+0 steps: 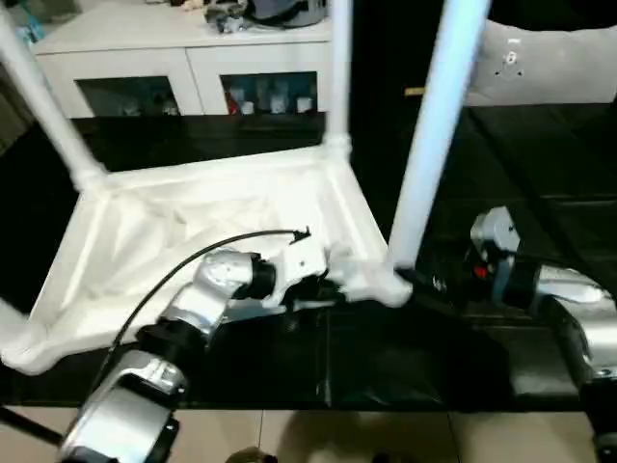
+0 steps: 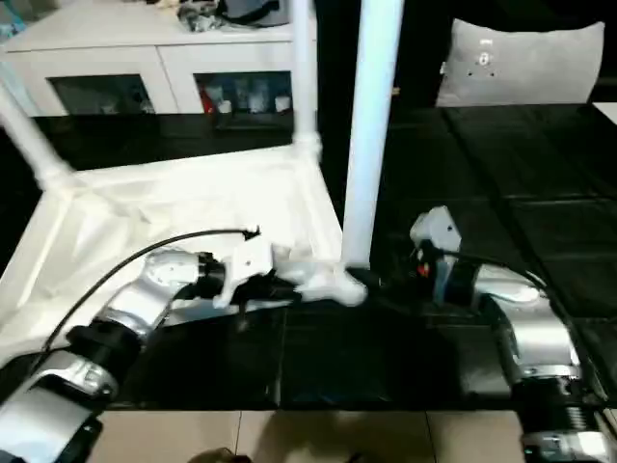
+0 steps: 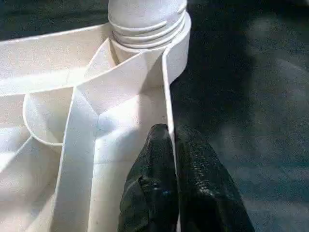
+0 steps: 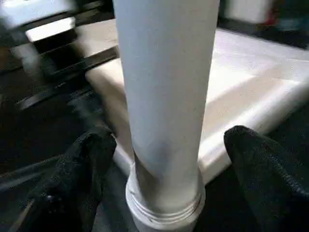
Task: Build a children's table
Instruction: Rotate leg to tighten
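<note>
Black cloth covers the work table [image 1: 540, 174] where the children's table [image 1: 193, 251] lies upside down, near edge. Its near-right leg [image 1: 434, 135] stands upright between the right gripper's [image 4: 166, 159] spread fingers; the left gripper [image 3: 174, 145], pressed together, pinches the rim [image 3: 166, 96] beside that socket.

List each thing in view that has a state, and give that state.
Table top: upside down on the black work table, ribs up.
Near right leg: upright, seated in its corner socket.
Left claw: shut on the table top's rim.
Right claw: open, fingers either side of that leg.

children's table [image 1: 222, 241] lies upside down on work table [image 1: 540, 174], legs [image 1: 436, 125] up.
</note>
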